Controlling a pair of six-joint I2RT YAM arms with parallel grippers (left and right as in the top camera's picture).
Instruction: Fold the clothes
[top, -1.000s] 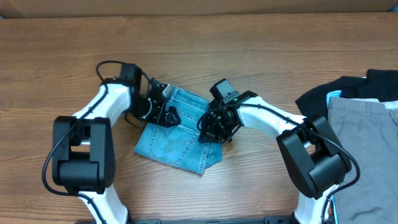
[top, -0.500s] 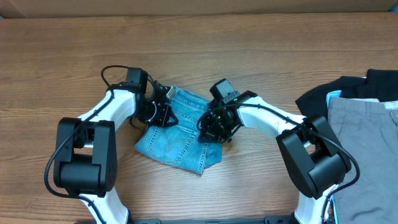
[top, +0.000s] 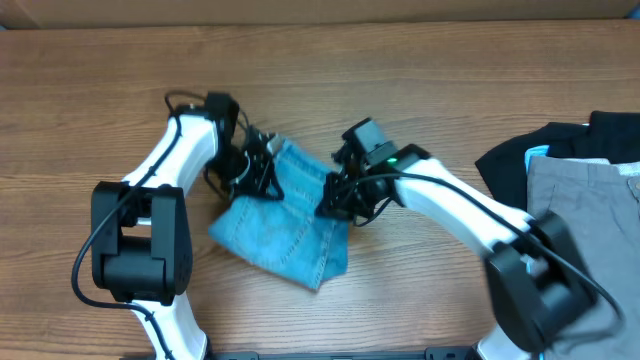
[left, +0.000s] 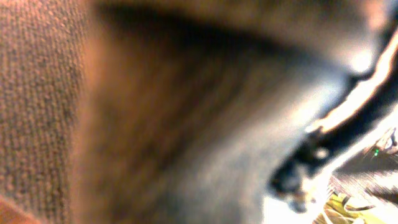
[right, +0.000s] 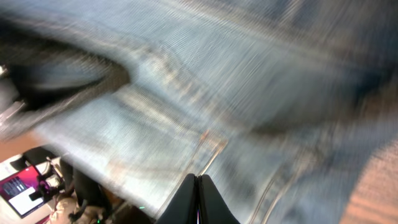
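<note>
The clothes are a pair of light-blue jeans (top: 285, 225), folded into a small bundle at the middle of the table. My left gripper (top: 258, 172) is at the bundle's upper left edge and shut on the denim there. That side looks raised. The left wrist view is a close blur and shows no jaws. My right gripper (top: 335, 203) is at the bundle's right edge. In the right wrist view its tips (right: 198, 177) are shut together against the jeans (right: 249, 74), which fill the frame. No cloth shows between the tips.
Grey trousers (top: 585, 230) lie at the right edge on a black garment (top: 540, 150). The wooden table (top: 420, 70) runs bare across the back and left.
My left gripper has closed on the jeans' left edge. The bundle has shifted left and changed shape. The right arm has swung up and out to the right, its gripper staying shut at the right edge.
</note>
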